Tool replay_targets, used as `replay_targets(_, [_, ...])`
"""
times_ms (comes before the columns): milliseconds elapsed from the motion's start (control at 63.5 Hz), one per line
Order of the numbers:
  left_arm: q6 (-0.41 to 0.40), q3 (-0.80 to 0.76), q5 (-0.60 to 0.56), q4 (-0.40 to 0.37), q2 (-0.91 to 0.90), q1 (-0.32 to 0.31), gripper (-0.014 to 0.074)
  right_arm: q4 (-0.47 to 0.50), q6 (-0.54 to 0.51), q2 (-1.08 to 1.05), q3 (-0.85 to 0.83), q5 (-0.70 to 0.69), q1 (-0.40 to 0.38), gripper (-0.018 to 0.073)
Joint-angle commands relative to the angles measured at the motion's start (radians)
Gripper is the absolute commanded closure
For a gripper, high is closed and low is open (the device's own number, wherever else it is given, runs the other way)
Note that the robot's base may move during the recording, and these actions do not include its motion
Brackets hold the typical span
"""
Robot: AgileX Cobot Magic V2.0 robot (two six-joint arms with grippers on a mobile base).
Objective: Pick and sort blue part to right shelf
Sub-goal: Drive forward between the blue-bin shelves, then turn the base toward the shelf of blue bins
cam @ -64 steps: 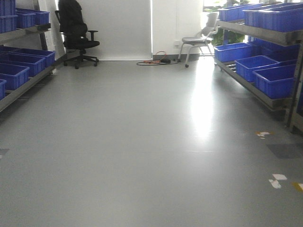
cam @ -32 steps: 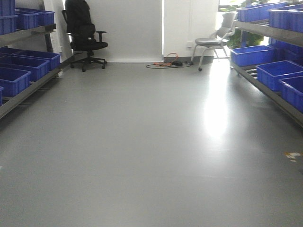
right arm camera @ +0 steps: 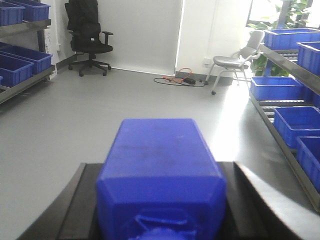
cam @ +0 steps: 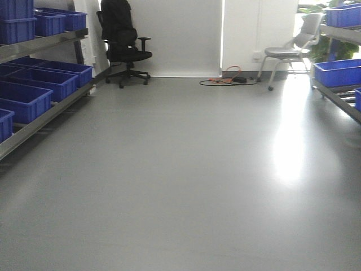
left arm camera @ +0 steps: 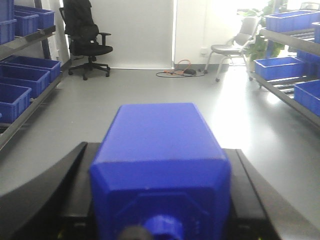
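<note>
Blue part, blue block: smooth semi-matt plastic. Floor: smooth, glossy. Right shelf: metal rails, plastic bins.

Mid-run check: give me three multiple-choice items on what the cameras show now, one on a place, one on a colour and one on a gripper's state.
1. Where does the black office chair stand in the front view?
A) at the back left, past the left rack
B) at the back right
C) mid-floor

2. What colour are the bins on the racks?
A) red
B) blue
C) grey

3. What is the right gripper doing?
A) open and empty
B) shut on the blue part
C) shut on a bin

Answers:
1 A: the chair sits against the far wall beyond the left rack's end.
2 B: every bin in view is blue.
3 B: the right wrist view shows the part between the black fingers.
</note>
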Motion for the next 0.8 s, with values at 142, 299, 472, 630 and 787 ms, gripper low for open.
replay_targets(142, [-0.008, -0.029, -0.083, -0.010, 0.015, -0.003, 0.0264, -0.007, -0.005, 0.007, -0.030, -0.100, -0.005, 0.0293])
replay_targets(299, [-0.008, -0.029, -0.083, -0.010, 0.015, -0.003, 0.0264, -0.007, -0.005, 0.007, -0.030, -0.100, -0.005, 0.0293])
replay_targets(472, [-0.008, -0.029, -0.083, -0.010, 0.015, -0.003, 0.0264, -0.007, -0.005, 0.007, -0.030, -0.100, -0.005, 0.0293])
replay_targets(630, [-0.008, -0.029, -0.083, -0.010, 0.015, -0.003, 0.0264, -0.007, -0.005, 0.007, -0.030, -0.100, -0.005, 0.0293])
replay_targets(787, [-0.008, -0.029, -0.083, -0.010, 0.015, -0.003, 0.0264, -0.007, -0.005, 0.007, -0.030, -0.100, -0.005, 0.0293])
